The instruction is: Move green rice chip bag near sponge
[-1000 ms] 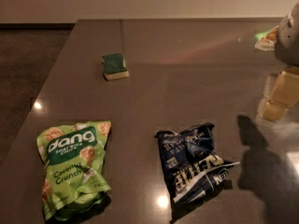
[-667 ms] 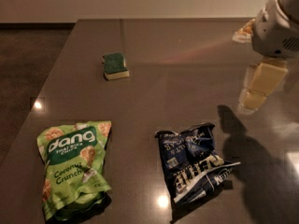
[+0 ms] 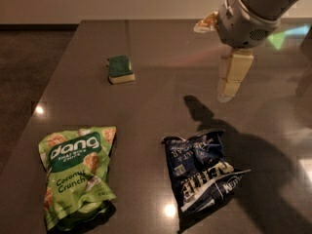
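Compared with the frame one second earlier, the gripper (image 3: pixel 225 97) had travelled from the right edge of the view leftward over the table (image 3: pixel 161 48). Its shadow (image 3: pixel 202 108) had shifted left with it and now fell on the dark surface just behind the navy bag. Nothing lying on the table had changed place over the same interval.

At the moment of inspection the gripper hung pointing downward above the right-centre of the table. It was to the right of the sponge (image 3: pixel 120 69) and farther back than the navy blue chip bag (image 3: pixel 202 172), and it touched nothing. Its state of closure could not be determined from this view, and it carried nothing.

Count of items:
- One green rice chip bag (image 3: pixel 75 174), which lay flat, label side up, at the near-left part of the table, with its top toward the far side.
- One sponge, green face up, which sat farther back on the left half. It was well apart from the green bag, with bare table between them.
- One navy blue chip bag, crumpled, which lay to the right of the green bag at about the same depth. The two bags did not touch.
- One gripper.
- One table.
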Robot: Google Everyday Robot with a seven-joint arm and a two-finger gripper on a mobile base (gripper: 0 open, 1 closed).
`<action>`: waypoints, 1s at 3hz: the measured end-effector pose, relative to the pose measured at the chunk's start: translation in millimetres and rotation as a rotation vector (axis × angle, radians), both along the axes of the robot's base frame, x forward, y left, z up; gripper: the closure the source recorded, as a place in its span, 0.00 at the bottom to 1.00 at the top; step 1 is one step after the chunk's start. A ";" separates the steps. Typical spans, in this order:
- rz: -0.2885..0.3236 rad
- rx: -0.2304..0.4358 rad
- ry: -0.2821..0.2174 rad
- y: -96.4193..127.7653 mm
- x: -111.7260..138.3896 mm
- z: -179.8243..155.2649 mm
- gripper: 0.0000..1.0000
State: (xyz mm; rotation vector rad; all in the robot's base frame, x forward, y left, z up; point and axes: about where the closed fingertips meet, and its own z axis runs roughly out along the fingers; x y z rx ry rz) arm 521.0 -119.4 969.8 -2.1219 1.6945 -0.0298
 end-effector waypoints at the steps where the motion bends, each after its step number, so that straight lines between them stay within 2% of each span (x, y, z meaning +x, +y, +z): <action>1: 0.180 0.007 -0.013 34.9 2.4 -4.6 0.00; 2: 0.445 -0.011 -0.003 83.1 -15.0 -19.4 0.00; 3: 0.656 -0.036 0.036 125.2 -51.0 -38.1 0.00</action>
